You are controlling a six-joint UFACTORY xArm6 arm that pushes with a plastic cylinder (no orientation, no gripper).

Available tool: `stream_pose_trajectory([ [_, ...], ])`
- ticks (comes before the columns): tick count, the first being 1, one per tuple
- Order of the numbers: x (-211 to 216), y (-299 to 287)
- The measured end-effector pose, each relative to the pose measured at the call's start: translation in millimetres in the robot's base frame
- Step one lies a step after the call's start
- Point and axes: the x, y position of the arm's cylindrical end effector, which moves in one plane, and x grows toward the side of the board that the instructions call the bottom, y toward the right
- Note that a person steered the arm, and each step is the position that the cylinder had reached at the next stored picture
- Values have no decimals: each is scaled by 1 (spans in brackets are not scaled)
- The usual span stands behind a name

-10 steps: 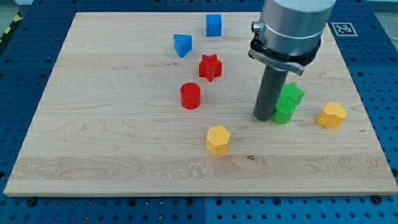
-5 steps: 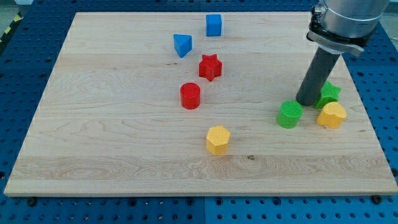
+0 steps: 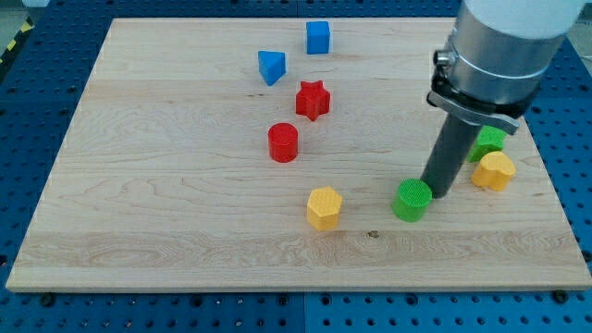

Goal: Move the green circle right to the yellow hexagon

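Observation:
The green circle (image 3: pixel 412 200) lies on the wooden board (image 3: pixel 185 185) at the lower right, a short way to the right of the yellow hexagon (image 3: pixel 325 207). My tip (image 3: pixel 436 193) rests against the green circle's upper right side. The dark rod rises from there to the arm at the view's top right.
A yellow heart-like block (image 3: pixel 494 171) and a green star (image 3: pixel 487 141) lie right of the rod, near the board's right edge. A red cylinder (image 3: pixel 283 142), a red star (image 3: pixel 313 100), a blue triangle (image 3: pixel 271 67) and a blue cube (image 3: pixel 318 37) lie in the upper middle.
My tip pushed the green star right, to beside the yellow heart. It then came round the green circle's right side and has pushed it down and left toward the yellow hexagon.

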Motion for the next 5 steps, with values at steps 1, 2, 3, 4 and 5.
stream_pose_trajectory([
  [1,7,5],
  [2,8,6],
  [3,8,-6],
  [4,12,-24],
  [5,13,-24],
])
